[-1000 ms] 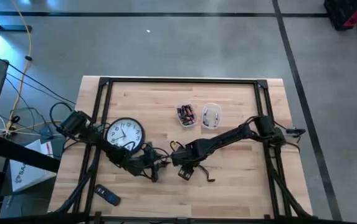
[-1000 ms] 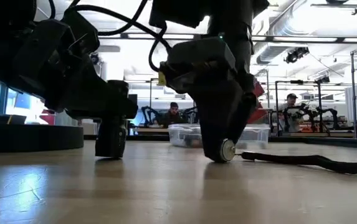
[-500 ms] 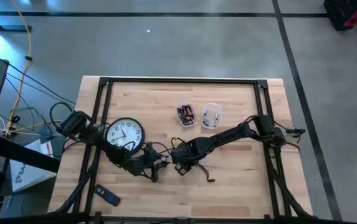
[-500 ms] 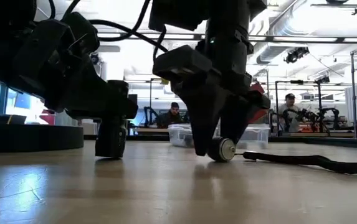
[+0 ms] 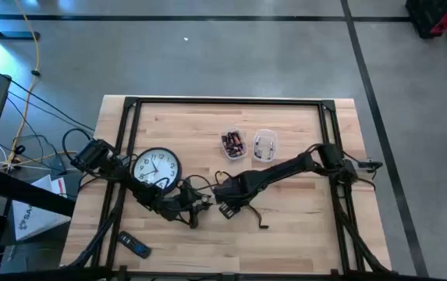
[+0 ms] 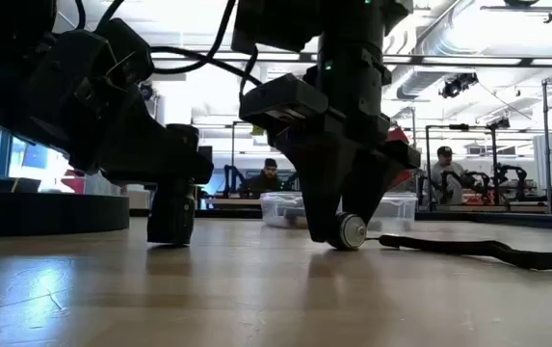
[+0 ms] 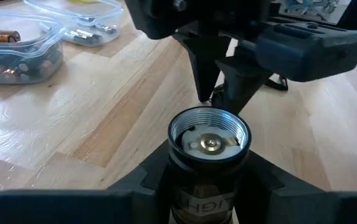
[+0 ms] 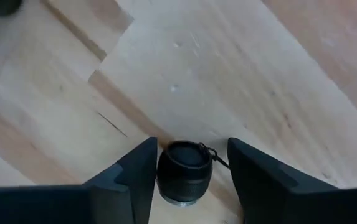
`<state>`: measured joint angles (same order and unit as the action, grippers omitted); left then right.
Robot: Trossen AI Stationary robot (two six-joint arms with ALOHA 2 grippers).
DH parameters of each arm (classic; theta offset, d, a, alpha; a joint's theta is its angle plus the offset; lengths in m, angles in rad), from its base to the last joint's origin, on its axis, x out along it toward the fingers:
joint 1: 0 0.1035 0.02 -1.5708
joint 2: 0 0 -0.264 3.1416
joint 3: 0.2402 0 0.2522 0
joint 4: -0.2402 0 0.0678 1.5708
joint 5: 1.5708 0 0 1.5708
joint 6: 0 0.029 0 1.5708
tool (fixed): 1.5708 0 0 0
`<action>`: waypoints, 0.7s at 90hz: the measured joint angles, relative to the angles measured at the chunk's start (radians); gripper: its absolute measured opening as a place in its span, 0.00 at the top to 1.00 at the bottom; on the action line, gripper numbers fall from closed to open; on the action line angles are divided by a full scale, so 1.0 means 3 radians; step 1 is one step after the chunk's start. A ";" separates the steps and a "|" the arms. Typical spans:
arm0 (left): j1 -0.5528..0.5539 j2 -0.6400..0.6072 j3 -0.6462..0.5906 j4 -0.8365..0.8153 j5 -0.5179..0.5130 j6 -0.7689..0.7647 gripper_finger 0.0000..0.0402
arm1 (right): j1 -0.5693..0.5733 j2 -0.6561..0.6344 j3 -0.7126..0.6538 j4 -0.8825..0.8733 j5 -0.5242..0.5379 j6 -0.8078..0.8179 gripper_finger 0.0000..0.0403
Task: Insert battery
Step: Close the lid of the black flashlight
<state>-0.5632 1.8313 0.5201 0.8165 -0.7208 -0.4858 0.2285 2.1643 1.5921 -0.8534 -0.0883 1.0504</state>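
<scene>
My left gripper (image 5: 193, 209) is shut on a black flashlight body (image 7: 208, 163) whose open threaded end (image 7: 209, 132) faces up; a metal contact shows inside. My right gripper (image 8: 190, 158) stands open, pointing down, a finger on either side of the black tail cap (image 8: 184, 171). The cap (image 6: 351, 231) lies on its side on the table, a dark lanyard (image 6: 468, 249) trailing from it. Batteries lie in a clear tub (image 5: 233, 144) at the far middle of the table. My left gripper pinches the flashlight body's barrel (image 7: 206, 199) just below the threaded end, one finger on each side. The fingers come slanting down from the table's left. The body stands about upright, its lower end (image 6: 171, 239) on the table. My right gripper: the cap lies close against one finger (image 8: 142, 171); whether they touch, I cannot tell.
A round wall clock (image 5: 157, 167) lies just beyond the middle of my left arm. A second clear tub (image 5: 264, 145) with small parts stands beside the battery tub. A dark remote (image 5: 134, 246) lies near the front left. People sit at benches beyond the table.
My right gripper has shifted a little toward the table's left and its fingers now stand apart around the cap, where a second ago they showed as one mass over it. The cap has stayed on the table.
</scene>
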 joint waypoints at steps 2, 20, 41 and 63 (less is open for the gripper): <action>0.0000 0.0000 0.0000 0.0000 0.0000 0.0000 0.76 | -0.0005 -0.0001 0.0000 0.0001 -0.0003 0.0001 0.60; 0.0000 0.0000 0.0000 0.0000 0.0000 0.0000 0.76 | -0.0051 -0.0001 0.0000 0.0000 -0.0143 0.0085 0.61; 0.0000 0.0000 0.0000 0.0000 0.0000 0.0000 0.76 | -0.0050 -0.0003 -0.0053 0.0006 -0.0188 0.0259 0.61; 0.0000 0.0000 0.0000 0.0001 0.0000 0.0000 0.76 | -0.0064 -0.0013 -0.0106 0.0059 -0.0171 0.0323 0.61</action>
<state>-0.5632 1.8313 0.5201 0.8169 -0.7207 -0.4858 0.2094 2.1605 1.5604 -0.8356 -0.1395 1.1473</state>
